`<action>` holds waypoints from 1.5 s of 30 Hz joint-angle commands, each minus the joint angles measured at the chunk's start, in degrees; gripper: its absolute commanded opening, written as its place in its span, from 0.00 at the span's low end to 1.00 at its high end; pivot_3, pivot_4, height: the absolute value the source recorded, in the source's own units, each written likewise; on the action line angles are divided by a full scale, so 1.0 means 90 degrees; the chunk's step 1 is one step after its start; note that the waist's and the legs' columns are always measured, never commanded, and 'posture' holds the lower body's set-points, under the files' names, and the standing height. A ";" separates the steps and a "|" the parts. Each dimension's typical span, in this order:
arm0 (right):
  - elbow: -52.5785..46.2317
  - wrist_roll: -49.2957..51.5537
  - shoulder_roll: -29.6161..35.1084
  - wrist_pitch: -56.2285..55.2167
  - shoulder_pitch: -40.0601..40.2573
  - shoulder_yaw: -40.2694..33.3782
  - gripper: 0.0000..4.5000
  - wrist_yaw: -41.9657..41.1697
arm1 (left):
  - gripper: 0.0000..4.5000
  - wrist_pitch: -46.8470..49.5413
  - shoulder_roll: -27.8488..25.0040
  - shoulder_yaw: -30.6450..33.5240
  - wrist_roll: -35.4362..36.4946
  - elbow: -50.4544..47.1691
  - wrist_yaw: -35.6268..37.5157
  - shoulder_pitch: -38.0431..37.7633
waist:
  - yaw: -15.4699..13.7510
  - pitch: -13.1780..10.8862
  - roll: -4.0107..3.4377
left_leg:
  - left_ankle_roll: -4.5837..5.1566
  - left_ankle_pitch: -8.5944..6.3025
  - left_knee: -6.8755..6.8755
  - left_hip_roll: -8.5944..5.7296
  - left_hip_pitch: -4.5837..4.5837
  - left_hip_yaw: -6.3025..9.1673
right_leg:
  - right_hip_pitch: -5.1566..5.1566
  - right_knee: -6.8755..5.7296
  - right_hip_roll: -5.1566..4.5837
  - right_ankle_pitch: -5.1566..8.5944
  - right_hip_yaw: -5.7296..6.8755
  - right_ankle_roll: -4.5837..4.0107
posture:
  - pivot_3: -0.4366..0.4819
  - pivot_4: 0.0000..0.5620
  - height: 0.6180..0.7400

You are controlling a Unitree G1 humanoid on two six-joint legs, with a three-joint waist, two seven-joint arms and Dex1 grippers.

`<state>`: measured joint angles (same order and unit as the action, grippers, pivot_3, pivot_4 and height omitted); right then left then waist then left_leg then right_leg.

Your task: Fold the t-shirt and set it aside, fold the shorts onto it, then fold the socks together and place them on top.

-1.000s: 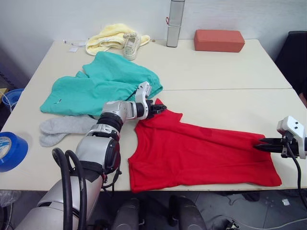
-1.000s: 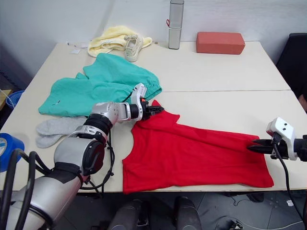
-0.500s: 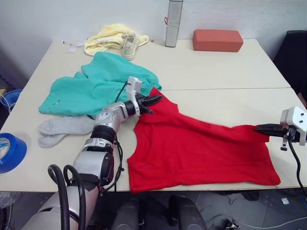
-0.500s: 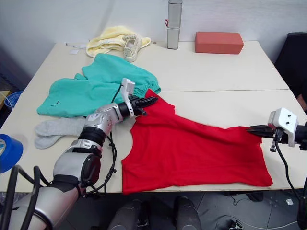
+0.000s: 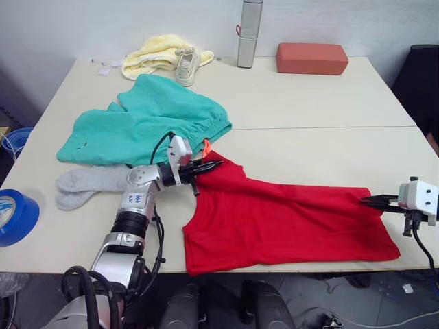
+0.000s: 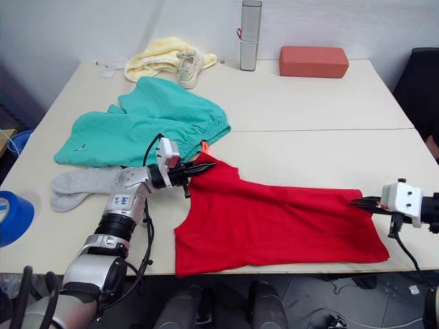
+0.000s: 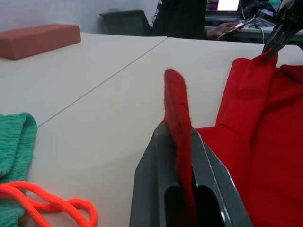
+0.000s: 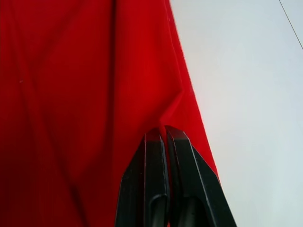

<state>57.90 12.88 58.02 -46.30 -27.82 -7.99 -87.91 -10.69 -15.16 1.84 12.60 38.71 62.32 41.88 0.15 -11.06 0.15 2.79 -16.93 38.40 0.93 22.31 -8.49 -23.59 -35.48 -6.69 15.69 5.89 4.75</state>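
Jaws of the left gripper (image 5: 211, 165) are pinching a fold of the t-shirt (image 5: 288, 223) at its shoulder edge, near the orange-pink drawstring (image 5: 206, 145); jaws of the right gripper (image 5: 374, 201) are pressing together on the hem at the opposite end.

T-shirt: lying lengthwise along the near edge of the desk (image 5: 309, 103), stretching between the two grippers, wrinkled, partly folded.

Shorts (image 5: 147, 123): lying spread and rumpled on the robot's left, beyond the left arm, untouched.

Socks (image 5: 89, 184): lying side by side just nearer than the shorts, unfolded.

Other items: pale yellow cloth (image 5: 158, 55) with a small off-white shoe (image 5: 186, 65) resting against it, a grey cylinder (image 5: 250, 33) and a red-brown block (image 5: 312, 58) along the far edge; a blue tape roll (image 5: 15, 216) off the near left corner.

Progress: judging by the layout, the task is sitting at its first step, with most folds and all stacking remaining.

Writing: small marks are showing on the left forearm, unreadable; no brand or label on the garments is legible.
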 commanded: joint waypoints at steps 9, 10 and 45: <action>0.0414 -0.0037 0.0109 -0.1390 -0.0009 -0.0015 0.01 -0.0109 | 0.00 -0.2261 -0.0219 -0.0212 0.0031 -0.0068 0.0834 -0.0419 | 0.0008 0.0000 0.0000 | 0.0003 -0.0002 0.0001 0.0001 -0.0001 0.0002 | 0.0002 0.0001 -0.0002 0.0000 0.0002 -0.0001 | 0.48 0.27 1.00; 0.0446 -0.0054 0.0117 -0.1428 -0.0002 -0.0010 0.01 -0.0082 | 0.00 -0.2383 -0.0234 -0.0248 0.0047 -0.0074 0.0951 -0.0479 | 0.0010 0.0000 0.0000 | 0.0004 -0.0002 0.0001 0.0001 -0.0001 0.0002 | 0.0002 0.0001 -0.0002 0.0000 0.0002 -0.0001 | 0.48 0.27 1.00; -0.3382 0.2197 0.0888 0.3995 0.2173 -0.0778 1.00 0.0021 | 1.00 0.2339 -0.2004 -0.0749 0.1397 -0.3144 0.1475 -0.1260 | 0.0005 0.0007 -0.0013 | 0.0009 -0.0020 -0.0003 0.0004 0.0001 0.0049 | 0.0018 -0.0001 -0.0028 0.0011 -0.0003 -0.0020 | 0.48 0.27 1.00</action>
<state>30.49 31.55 65.48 -13.16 -9.32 -12.46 -87.85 2.55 -33.35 -5.42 23.78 14.17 80.72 28.77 0.19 -11.00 0.04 2.88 -17.10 38.39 0.94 22.34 -8.04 -23.43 -35.49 -6.96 15.80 5.87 4.57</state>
